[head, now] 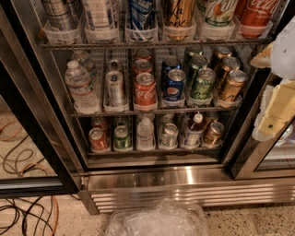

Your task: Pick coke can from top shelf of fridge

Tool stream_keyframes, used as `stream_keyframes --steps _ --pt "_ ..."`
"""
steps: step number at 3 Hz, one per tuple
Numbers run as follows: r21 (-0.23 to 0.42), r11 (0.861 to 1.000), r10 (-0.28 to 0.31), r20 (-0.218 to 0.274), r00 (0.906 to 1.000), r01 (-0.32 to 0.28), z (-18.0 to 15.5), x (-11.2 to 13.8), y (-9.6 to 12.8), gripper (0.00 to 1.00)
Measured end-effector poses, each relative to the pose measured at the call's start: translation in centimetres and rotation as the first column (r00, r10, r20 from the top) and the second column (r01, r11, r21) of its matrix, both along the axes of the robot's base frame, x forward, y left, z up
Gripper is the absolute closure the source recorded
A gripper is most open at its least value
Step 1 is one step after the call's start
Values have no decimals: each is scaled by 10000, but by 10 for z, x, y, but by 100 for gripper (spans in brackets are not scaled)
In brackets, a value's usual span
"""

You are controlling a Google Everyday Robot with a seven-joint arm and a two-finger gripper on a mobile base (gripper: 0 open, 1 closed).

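Note:
The fridge stands open, with wire racks full of drinks. The top shelf runs across the top of the view with clear lane trays. A red coke can stands in its far-right tray, cut off by the upper edge. More red coke cans stand in a lane on the shelf below. My gripper, white and cream, is at the right edge in front of the right door frame. It is below and to the right of the top-shelf coke can and apart from it.
The middle shelf holds a water bottle, a blue Pepsi can, green cans and gold-brown cans. The open glass door stands at left. Cables lie on the floor. A clear plastic bag lies below the ribbed grille.

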State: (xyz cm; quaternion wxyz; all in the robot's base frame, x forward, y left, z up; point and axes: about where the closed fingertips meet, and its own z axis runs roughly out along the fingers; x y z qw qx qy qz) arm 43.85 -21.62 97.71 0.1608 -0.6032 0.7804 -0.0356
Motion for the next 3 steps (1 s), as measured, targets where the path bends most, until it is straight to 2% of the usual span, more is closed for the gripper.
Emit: stream_keyframes --steps 1,2,3 --pt "4 10000 -34 52 10000 34 1 1 0 0" --pt "-71 9932 -1159 558 9917 1165 25 8 -23 0" --pt "568 9632 -2681 1319 9543 2627 50 19 -51 0"
